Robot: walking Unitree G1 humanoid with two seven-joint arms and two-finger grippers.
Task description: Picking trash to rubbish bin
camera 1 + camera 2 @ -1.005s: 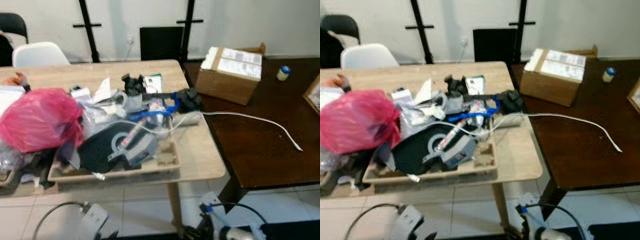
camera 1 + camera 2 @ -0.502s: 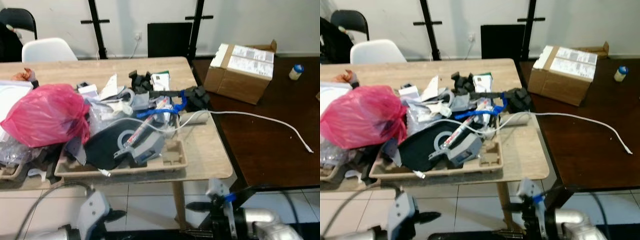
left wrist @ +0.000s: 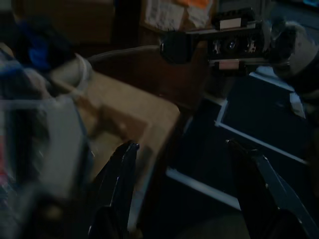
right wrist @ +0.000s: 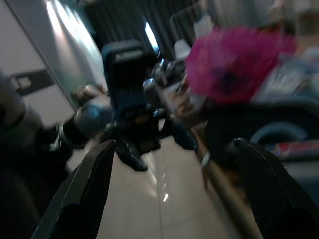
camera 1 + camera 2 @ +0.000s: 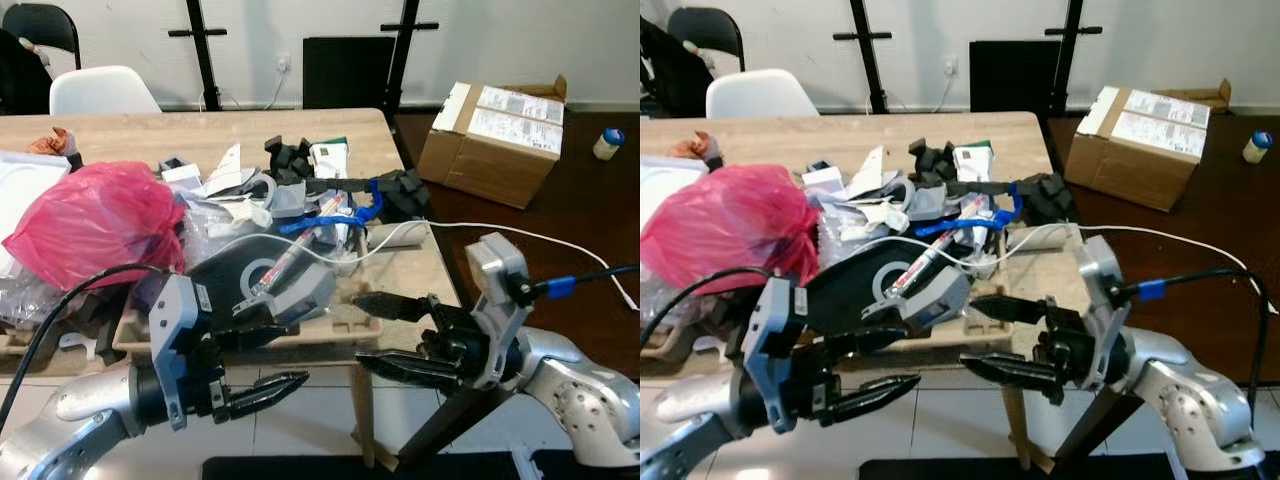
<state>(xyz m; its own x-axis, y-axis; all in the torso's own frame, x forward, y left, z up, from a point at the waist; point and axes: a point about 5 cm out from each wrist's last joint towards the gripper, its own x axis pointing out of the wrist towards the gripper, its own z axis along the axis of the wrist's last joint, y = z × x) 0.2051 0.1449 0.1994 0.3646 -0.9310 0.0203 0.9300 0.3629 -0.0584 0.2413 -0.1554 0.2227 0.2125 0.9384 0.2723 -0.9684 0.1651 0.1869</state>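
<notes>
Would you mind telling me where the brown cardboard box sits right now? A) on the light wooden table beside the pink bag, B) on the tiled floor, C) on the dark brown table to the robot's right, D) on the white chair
C: the cardboard box rests on the dark brown table, apart from the cluttered light wooden table.

Trash is lying heaped on the pale wooden surface. A bulging pink bag is sitting at the heap's left side. Just right of the bag, a cardboard tray is resting by the surface's near edge, carrying a dark grey round item. Behind the tray, crumpled white papers, black foam pieces and a blue strap are lying jumbled together.
</notes>
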